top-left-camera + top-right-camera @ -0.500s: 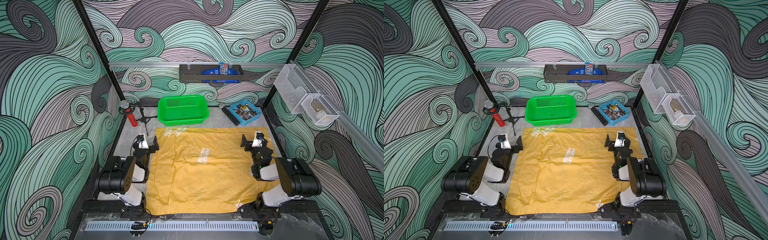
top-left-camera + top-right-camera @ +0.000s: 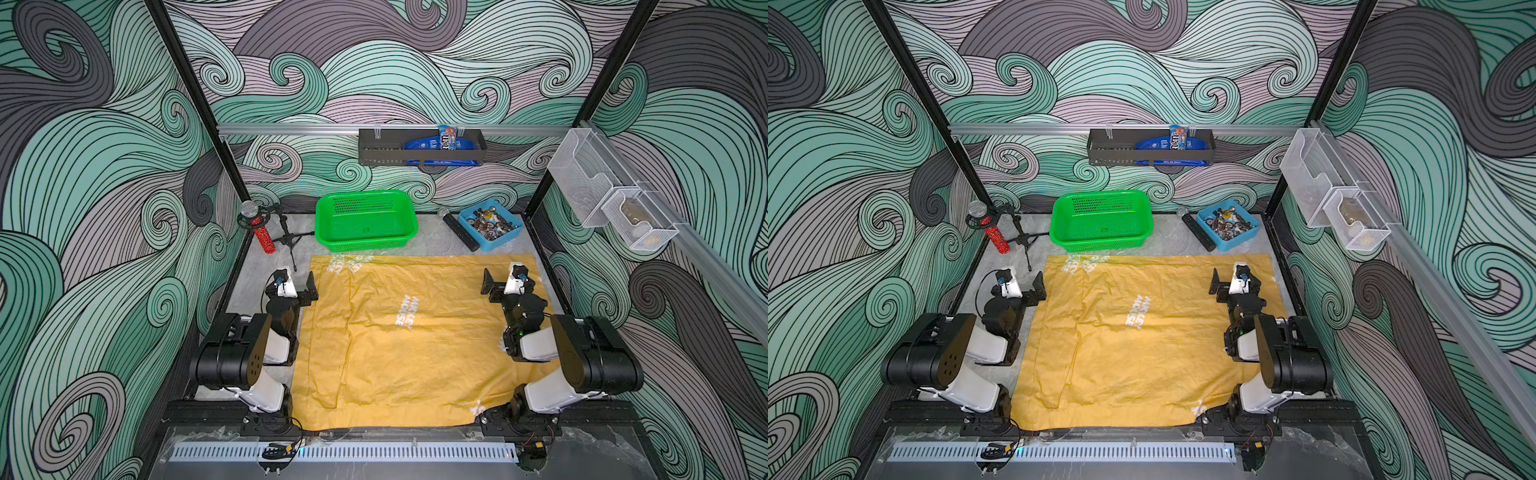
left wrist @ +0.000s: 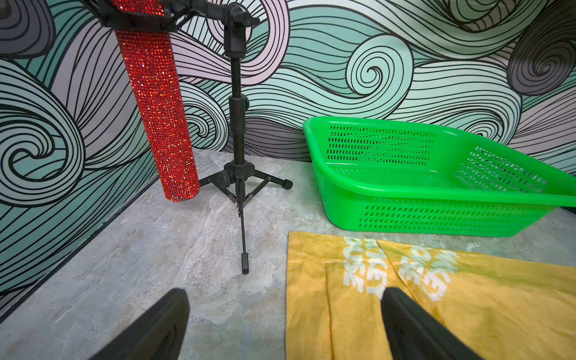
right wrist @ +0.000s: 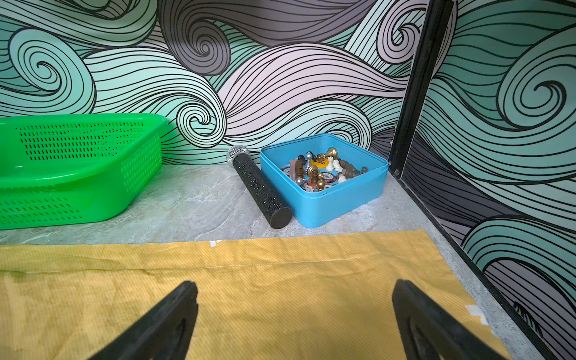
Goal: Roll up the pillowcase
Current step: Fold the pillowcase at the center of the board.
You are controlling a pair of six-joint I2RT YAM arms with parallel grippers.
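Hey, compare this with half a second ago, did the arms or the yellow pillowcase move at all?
Nothing visibly changed. The pillowcase lies spread flat and unrolled as before. The left gripper and right gripper hang open in the same spots near its far corners, holding nothing.

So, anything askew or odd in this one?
Nothing spilled or damaged. The pillowcase lies spread out but creased, with a long fold along its left side; a black microphone lies flat beside the blue box.
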